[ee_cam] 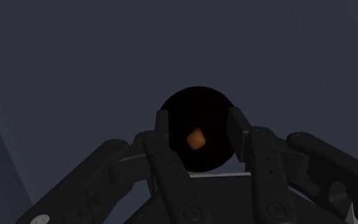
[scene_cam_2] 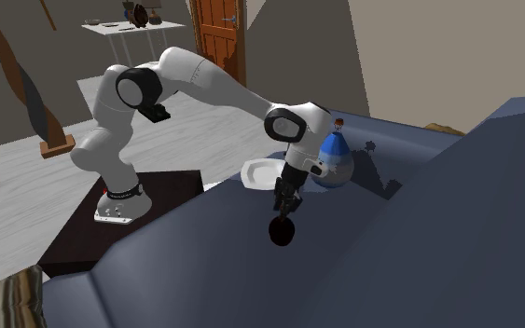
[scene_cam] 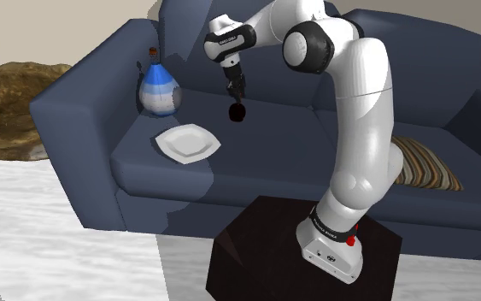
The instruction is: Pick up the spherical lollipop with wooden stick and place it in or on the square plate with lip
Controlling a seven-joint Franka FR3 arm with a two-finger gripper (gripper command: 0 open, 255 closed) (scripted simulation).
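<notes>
My gripper (scene_cam: 236, 94) clamped on dark spherical lollipop (scene_cam: 237, 112), held clear above blue sofa seat (scene_cam: 272, 152), white square plate (scene_cam: 187, 142) near, striped vase (scene_cam: 160, 92) just beyond plate.

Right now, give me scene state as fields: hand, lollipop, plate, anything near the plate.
hand: shut on the lollipop's dark sphere, above the sofa seat
lollipop: dark sphere hanging below the hand, appears clear of the seat, not over the plate
plate: white, square with lip, nothing on it, on the seat to the shoulder view's left of the lollipop
vase: blue and white, upright, just behind the plate
status: picked up, not yet placed
</notes>
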